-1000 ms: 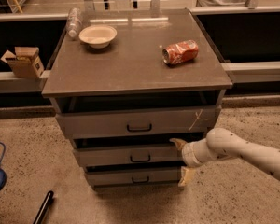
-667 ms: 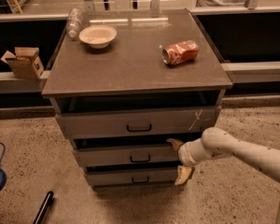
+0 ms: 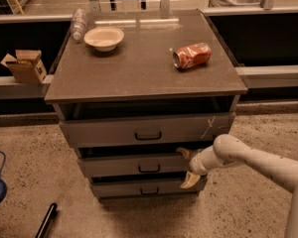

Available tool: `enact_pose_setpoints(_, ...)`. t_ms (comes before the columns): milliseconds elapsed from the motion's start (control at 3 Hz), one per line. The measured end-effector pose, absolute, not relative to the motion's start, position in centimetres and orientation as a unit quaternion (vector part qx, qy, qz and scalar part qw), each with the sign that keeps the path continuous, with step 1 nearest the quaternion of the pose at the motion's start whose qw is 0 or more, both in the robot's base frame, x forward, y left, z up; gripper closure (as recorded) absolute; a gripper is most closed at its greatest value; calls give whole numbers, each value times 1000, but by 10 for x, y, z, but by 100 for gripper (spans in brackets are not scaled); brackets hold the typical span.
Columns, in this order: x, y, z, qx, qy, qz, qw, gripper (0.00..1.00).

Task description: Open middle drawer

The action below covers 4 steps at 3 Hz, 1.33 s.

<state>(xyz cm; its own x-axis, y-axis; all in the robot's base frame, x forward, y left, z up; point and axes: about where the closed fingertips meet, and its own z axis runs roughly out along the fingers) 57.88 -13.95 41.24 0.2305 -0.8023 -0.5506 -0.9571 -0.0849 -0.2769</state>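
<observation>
Speckled floor surrounds a grey cabinet (image 3: 144,78) at frame centre. Its middle drawer (image 3: 134,163) lies just below centre, between a wider and a narrower front. At its right end the gripper (image 3: 188,166) spreads wide, one finger above the front and one below.

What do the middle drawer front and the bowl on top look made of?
The middle drawer: likely painted metal, flat matte grey with a dark loop handle. The bowl: possibly paper or plastic, pale, dull, thin-rimmed. The tool sits at that drawer's right end.
</observation>
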Motion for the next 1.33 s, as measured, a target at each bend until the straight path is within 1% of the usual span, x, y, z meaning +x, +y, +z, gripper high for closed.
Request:
enact_pose_setpoints(333,562,-141,418,-733,599,133,294,13)
enact_pose_setpoints(667,544,-141,427,-739,589,143,293,27)
enact_pose_setpoints(1000,530,-134,438,-742,570,162,313,15)
enact_pose_setpoints(1333,527,-132,441,-743,565,167,318,0)
